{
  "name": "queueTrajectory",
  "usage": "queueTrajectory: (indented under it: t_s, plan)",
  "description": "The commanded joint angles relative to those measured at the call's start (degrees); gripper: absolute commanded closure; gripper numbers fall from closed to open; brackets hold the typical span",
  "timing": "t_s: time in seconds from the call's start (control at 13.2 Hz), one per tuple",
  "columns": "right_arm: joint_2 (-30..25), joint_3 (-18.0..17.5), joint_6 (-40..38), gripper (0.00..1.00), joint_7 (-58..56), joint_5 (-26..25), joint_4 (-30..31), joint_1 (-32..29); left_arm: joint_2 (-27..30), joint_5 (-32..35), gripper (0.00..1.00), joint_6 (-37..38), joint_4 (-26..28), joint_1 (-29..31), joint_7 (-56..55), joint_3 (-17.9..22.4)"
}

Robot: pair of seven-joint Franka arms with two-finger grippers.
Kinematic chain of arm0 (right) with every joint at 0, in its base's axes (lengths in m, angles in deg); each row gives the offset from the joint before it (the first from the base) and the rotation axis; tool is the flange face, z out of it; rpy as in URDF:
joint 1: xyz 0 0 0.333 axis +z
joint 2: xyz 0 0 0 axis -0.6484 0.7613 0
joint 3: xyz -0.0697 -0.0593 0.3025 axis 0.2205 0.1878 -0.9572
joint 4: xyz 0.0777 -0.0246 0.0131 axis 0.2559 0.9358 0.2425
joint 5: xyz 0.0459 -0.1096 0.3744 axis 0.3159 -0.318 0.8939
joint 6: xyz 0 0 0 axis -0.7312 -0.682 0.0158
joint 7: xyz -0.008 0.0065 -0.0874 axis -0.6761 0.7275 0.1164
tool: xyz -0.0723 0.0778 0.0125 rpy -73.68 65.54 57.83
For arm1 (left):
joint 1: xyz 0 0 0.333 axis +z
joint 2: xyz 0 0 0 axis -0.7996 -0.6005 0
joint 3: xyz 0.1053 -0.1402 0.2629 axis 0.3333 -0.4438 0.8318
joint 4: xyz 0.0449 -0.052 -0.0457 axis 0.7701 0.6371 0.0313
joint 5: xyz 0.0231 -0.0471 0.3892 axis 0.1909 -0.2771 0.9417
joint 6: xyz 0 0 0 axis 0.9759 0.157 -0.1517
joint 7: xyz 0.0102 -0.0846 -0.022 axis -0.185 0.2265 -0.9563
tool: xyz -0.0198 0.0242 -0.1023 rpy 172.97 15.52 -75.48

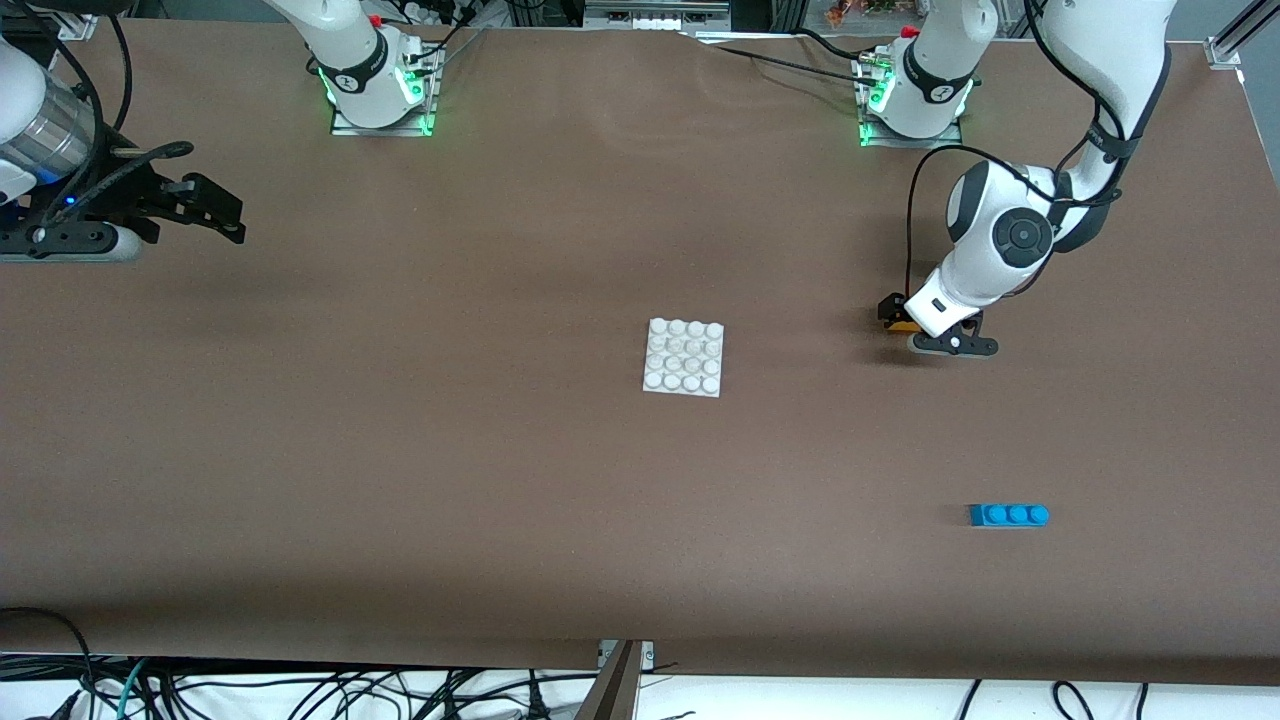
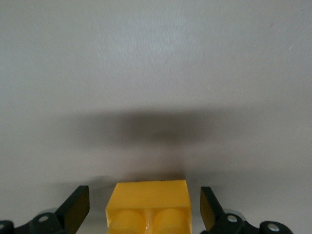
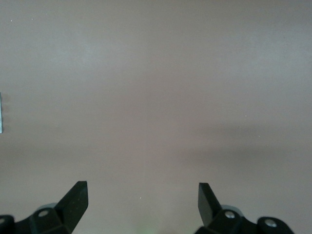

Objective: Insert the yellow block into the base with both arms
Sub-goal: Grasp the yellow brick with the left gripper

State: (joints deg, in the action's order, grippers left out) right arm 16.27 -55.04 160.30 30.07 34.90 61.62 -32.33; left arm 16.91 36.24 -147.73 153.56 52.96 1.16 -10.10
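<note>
Nearest the front camera lies a blue three-stud brick, flat on the brown surface toward the left arm's end and no part of this job.

Taking the front view from its left edge across: the right gripper hangs over bare surface at the right arm's end, its jaws spread and empty in the right wrist view; this arm waits. The base sits mid-surface, studs up, with nothing on it. Well apart from it, toward the left arm's end and a little farther from the camera, the left gripper is down at the surface around the yellow block.

The left wrist view settles the relation that matters. The yellow block lies squarely between the jaws of the left gripper, its two studs side by side, so its long axis runs across the gap from one fingertip to the other. The jaws are spread, with a gap showing on each side of the block, so they are not pinching it yet. The left arm is plainly the nearer one; closing should catch the block end to end.
</note>
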Motion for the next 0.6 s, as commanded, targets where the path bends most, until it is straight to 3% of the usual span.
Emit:
queueTrajectory:
  t_s: [0.0,0.15,0.3,0.38,0.53]
  plan:
    - [-0.06,-0.43,-2.52,0.0,-1.35,-1.1,-2.2,-0.71,-0.95,1.61,0.02,-0.76,0.54,0.22,-0.82,-0.16]
    - [2.56,-0.77,-2.34,0.0,-0.91,-1.01,-2.55,-0.36,-1.22,1.61,0.43,-0.76,0.45,0.13,-0.73,-0.25]
    - [3.28,-0.86,-2.08,0.0,-1.0,-0.23,-3.52,-0.27,-0.96,1.61,0.75,-0.23,0.37,0.13,-0.64,-0.25]
    - [3.28,-0.86,-2.17,0.0,-0.91,-0.22,-3.44,-0.27,-0.78,1.61,0.83,0.03,0.37,0.13,-0.73,-0.25]
    - [3.2,-0.78,-2.17,0.0,-0.91,-0.22,-3.43,-0.36,0.44,1.61,0.87,1.26,-0.6,0.13,-1.08,-0.25]
